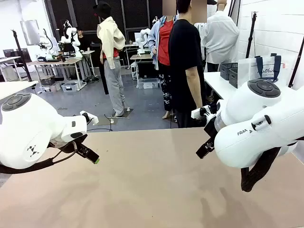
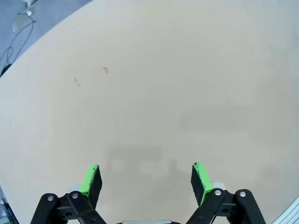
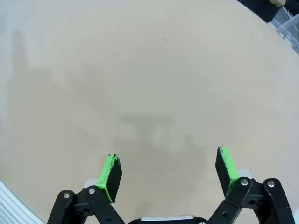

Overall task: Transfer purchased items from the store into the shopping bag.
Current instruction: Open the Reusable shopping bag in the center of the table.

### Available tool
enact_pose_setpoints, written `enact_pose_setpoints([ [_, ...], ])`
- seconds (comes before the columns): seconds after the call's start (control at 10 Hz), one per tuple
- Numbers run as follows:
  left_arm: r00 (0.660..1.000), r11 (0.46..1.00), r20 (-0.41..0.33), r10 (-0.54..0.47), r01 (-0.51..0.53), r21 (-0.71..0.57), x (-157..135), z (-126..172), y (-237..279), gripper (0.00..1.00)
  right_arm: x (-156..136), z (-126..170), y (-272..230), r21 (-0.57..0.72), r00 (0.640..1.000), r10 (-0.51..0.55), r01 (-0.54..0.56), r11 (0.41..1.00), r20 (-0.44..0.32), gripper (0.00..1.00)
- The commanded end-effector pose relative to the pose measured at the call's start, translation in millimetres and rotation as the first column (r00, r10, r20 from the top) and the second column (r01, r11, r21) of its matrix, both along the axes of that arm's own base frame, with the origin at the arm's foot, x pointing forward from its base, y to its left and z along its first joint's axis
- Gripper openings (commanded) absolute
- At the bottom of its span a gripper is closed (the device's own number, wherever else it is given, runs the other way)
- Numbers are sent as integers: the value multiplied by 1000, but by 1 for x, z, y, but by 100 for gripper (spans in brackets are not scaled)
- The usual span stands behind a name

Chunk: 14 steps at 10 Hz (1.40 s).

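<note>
The shopping bag (image 1: 256,71), translucent white with navy handles, stands on a white side table at the far right, behind my right arm. The purchased items are out of view. My left gripper (image 1: 92,157) hangs over the left part of the tan table (image 1: 152,180). In the left wrist view the left gripper (image 2: 145,170) is open, its green pads (image 2: 91,179) wide apart over bare tabletop. My right gripper (image 1: 203,151) hovers over the table's right side. In the right wrist view the right gripper (image 3: 168,161) is open too, with nothing between its fingers.
A person in a black top (image 1: 185,61) stands at the far edge of the table, arms down. Dark mesh baskets (image 1: 230,71) sit on the white side table beside the bag. Beyond the far edge lies open grey floor.
</note>
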State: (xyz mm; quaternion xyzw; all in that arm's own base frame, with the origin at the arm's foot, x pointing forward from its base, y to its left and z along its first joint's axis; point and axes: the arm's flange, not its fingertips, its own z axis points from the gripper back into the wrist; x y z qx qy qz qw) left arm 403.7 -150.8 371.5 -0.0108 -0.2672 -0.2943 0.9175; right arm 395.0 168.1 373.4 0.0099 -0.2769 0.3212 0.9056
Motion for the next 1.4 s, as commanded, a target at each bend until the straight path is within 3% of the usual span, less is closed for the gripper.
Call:
enact_pose_setpoints([
  [0.0,1000,1000,0,0,0,0,0,0,0,100,0,0,0,0,1000,0,0,1000,0,100],
  [1.3,1000,1000,0,0,0,0,0,0,0,100,0,0,0,0,1000,0,0,1000,0,100],
])
